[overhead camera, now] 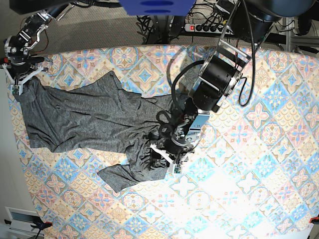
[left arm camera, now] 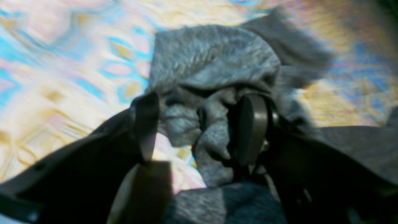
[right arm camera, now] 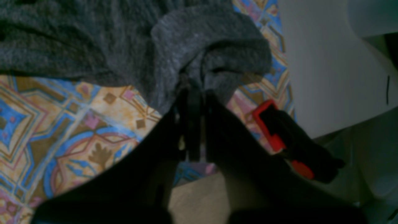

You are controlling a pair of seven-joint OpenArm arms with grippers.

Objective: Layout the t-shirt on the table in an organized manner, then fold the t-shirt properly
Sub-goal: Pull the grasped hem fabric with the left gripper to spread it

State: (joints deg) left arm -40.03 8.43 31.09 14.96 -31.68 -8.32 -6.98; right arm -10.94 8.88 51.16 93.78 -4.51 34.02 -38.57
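Grey heathered jersey, the t-shirt (overhead camera: 94, 124), lies stretched across the left half of the table (overhead camera: 249, 199) in the overhead base view, its long axis running from about ten o'clock near the table's left edge down toward the centre. It is not yet flat: the cloth is bunched and wrinkled at the centre end, with one sleeve-like flap trailing toward seven o'clock.

The right gripper (right arm camera: 194, 93) sits at the far ten o'clock corner of the table. Its jaws are pressed together on a gathered edge of the shirt, pinning that end in place.

The left gripper (left arm camera: 199, 124) is low over the crumpled centre end, at roughly the middle of the table. Its jaws stand spread apart, with a fold of grey cloth lying loosely between them and draped against one finger (left arm camera: 252, 127); the wrist view is blurred, and it appears to be about to pinch rather than letting go.

The shirt's bunched mass lies directly under and toward nine o'clock from the left gripper, so this arm is the nearer one for smoothing or re-gripping that end, probably pulling away from the pinned corner along the shirt's length.
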